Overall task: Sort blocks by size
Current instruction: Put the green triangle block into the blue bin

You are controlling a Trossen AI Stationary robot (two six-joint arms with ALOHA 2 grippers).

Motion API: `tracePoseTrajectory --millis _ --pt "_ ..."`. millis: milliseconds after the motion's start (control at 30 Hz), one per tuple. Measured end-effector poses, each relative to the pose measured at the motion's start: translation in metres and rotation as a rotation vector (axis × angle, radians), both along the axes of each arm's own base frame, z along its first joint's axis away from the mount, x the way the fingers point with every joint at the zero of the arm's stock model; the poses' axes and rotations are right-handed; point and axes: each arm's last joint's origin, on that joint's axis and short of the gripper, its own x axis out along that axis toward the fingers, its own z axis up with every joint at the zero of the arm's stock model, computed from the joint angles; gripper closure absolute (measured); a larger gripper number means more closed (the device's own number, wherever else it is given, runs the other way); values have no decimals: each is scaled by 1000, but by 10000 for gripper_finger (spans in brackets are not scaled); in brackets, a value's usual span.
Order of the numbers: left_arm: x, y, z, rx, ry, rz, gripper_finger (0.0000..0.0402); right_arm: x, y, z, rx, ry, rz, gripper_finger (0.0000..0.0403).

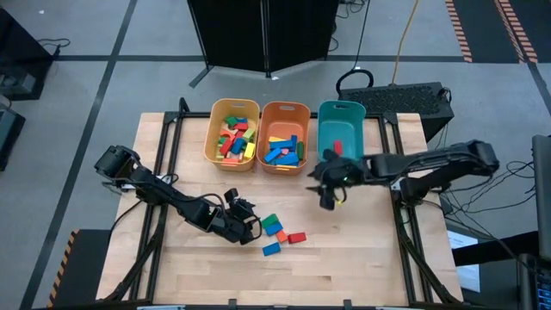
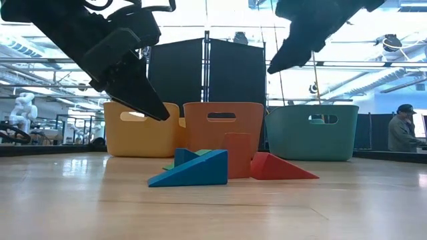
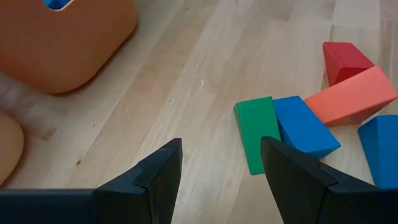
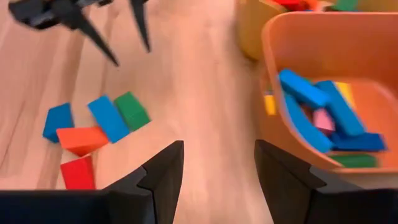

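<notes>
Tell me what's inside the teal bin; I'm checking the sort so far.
The high view shows one red block lying on the floor of the teal bin. The right arm hides its near end, so anything there cannot be seen.

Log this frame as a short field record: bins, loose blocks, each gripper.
bins: yellow bin, orange bin and teal bin in a row
loose blocks: five on the table: green block, two blue, orange, red
left gripper: open, empty, beside the green block
right gripper: open, empty, in front of the teal bin
</notes>
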Motion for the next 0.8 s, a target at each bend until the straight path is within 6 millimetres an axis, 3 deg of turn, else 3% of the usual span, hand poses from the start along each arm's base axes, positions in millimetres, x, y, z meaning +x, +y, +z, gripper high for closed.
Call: tracePoseTrajectory --millis 300,800 --pt "0 0 0 0 0 0 183 40 23 -47 1 58 134 218" --pt "1 0 0 -12 -9 1 183 85 31 -116 -73 99 304 218"
